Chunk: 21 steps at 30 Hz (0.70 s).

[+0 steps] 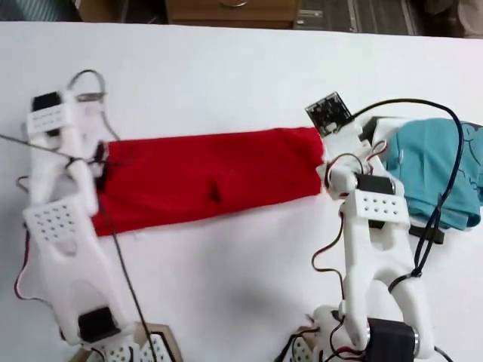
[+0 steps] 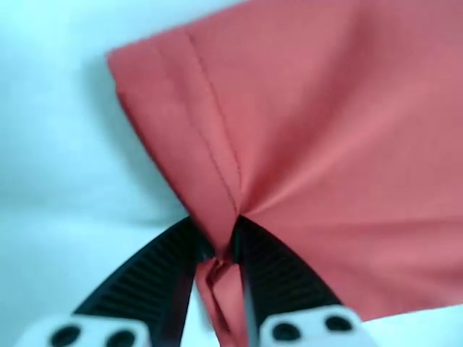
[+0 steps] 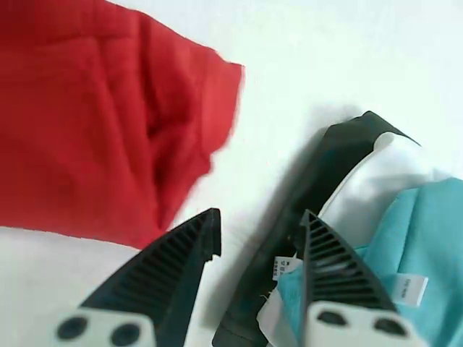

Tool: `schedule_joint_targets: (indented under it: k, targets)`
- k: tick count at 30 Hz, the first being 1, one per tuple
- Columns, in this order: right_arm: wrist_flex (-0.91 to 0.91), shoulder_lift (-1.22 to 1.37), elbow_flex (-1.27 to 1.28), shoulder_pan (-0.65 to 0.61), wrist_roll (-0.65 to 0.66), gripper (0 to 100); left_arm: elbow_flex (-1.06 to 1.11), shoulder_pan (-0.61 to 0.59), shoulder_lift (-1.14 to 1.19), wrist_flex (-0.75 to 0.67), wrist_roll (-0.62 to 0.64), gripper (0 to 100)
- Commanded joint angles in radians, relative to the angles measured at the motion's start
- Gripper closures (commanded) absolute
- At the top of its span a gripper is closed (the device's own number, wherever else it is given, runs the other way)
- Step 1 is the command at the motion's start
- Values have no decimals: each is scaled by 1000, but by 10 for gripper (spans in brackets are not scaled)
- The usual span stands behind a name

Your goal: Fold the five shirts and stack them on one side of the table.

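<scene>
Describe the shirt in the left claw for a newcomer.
On the white table, a long band of cloth spans the middle. That is the red shirt, pinched at one end by the left claw; the neighbouring teal shirt is compact.

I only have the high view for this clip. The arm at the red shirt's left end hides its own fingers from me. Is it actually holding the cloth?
Observer: Yes. In the left wrist view the left gripper is shut on a pinched fold of the red shirt, beside its stitched hem.
Operator: And the arm at the right end?
Observer: The right gripper is open with nothing in it, over the table between the red shirt's edge and the teal shirt.
Operator: Anything under the teal one?
Observer: A black and white garment lies beneath it and sticks out toward the red shirt.
</scene>
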Motion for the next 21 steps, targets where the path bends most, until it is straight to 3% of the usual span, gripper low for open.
schedule_joint_targets:
  k: [1,5,8,12,21]
  targets:
    - [-13,-45,-5,-4,-9,818,-22,-158,-34,12,-15,979]
    - [-18,-41,-5,-4,-9,818,4,-181,-124,12,-17,979]
    - [-19,-45,-5,4,-9,818,47,-135,-209,12,-28,979]
    - [-21,-47,-6,21,-26,818,133,-21,-322,12,-32,979]
    - [-116,-48,-11,193,-321,818,200,358,-526,11,-23,979]
